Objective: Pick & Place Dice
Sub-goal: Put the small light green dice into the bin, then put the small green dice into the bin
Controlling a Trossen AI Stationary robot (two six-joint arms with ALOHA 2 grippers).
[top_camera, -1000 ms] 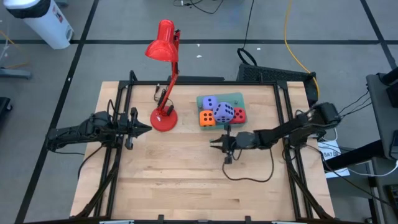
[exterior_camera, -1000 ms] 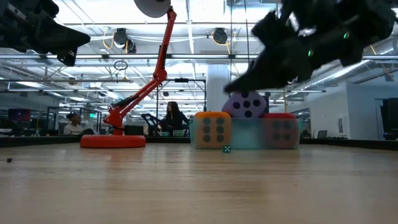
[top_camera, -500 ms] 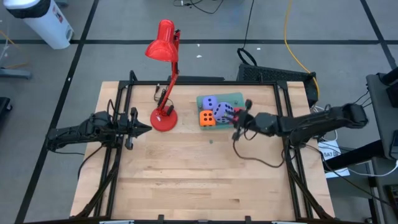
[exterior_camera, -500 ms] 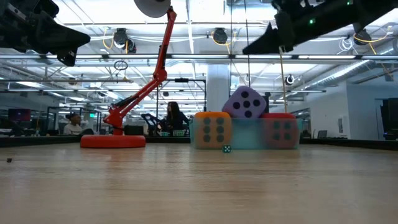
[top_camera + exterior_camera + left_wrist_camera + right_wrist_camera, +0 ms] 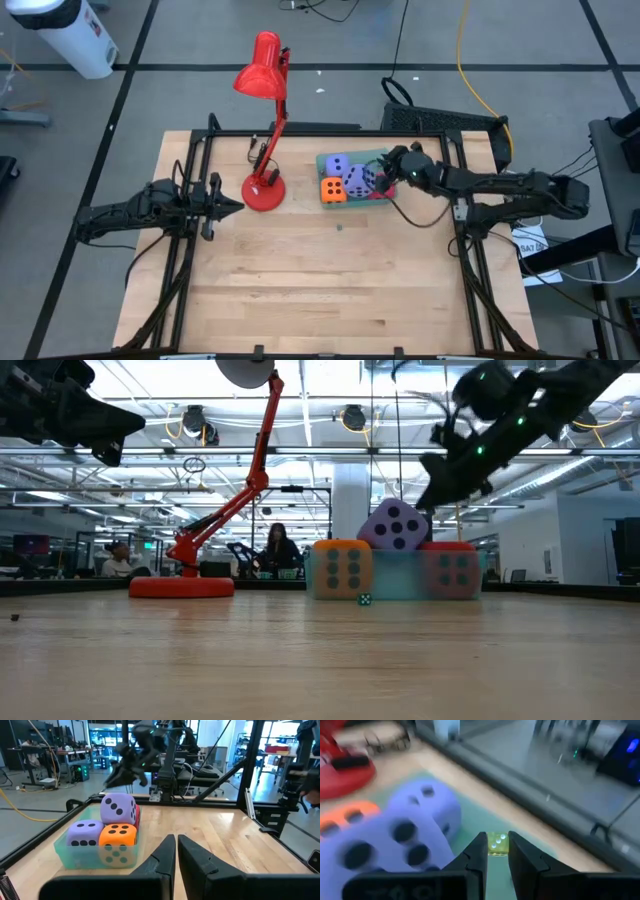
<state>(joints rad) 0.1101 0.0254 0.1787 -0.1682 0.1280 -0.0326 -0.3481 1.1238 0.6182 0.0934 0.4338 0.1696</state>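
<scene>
Your right gripper [image 5: 385,172] hovers over the green tray [image 5: 383,157] at the counter's [image 5: 300,290] twelve o'clock, fingers pinching a tiny yellow-green cube [image 5: 496,843]. The dice [image 5: 348,178] sit piled in that tray. Your left gripper [image 5: 236,205] waits at nine o'clock, fingers nearly closed, empty.

1. We are seeing a table [image 5: 300,290] of pale wooden planks, its grain matt.
2. The dice [image 5: 118,809] are looking like soft, matt foam.
3. The bin [image 5: 75,857] holding them is showing as translucent teal plastic.
4. The red lamp [image 5: 262,75] is shining like glossy painted metal.
5. The frame rails [image 5: 190,180] are appearing as dark matt metal.
</scene>
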